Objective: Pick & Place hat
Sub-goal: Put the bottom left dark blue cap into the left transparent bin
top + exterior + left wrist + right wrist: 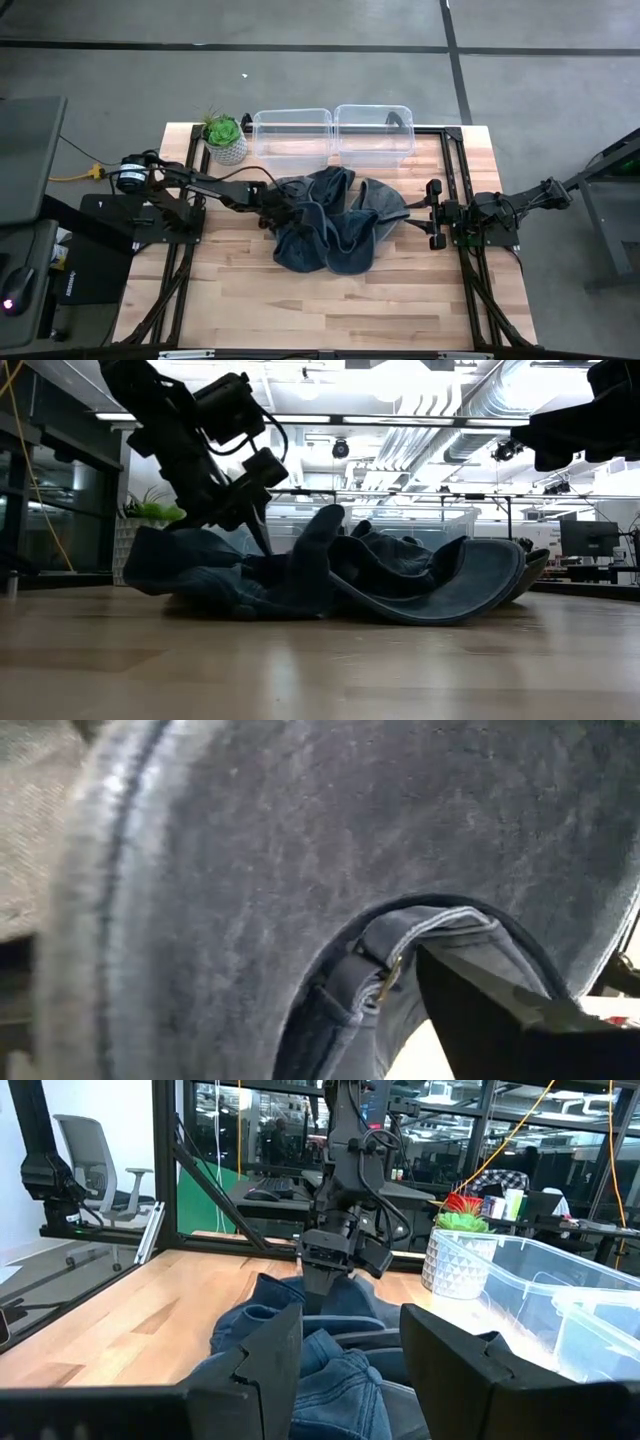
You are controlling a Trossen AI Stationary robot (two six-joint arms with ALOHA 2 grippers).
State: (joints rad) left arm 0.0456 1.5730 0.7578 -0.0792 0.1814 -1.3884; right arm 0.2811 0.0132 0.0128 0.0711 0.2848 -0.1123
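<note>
The hats are a crumpled heap of blue denim lying on the wood at the table's middle; in the low view one hat (400, 575) has its wide brim resting on the table. My left gripper (272, 205) is down at the heap's left side, pointing steeply down into the folds (262, 535). Denim (300, 850) fills the left wrist view, with the gripper's tip showing at the lower right. My right gripper (436, 214) is open just off the heap's right edge, level with the table and facing the denim (330, 1370).
Two clear plastic bins (292, 135) (375, 132) stand side by side at the table's far edge, with a small potted plant (225, 138) to their left. Bare wood (320, 310) lies between the hats and the near edge. Black frame rails run along both sides.
</note>
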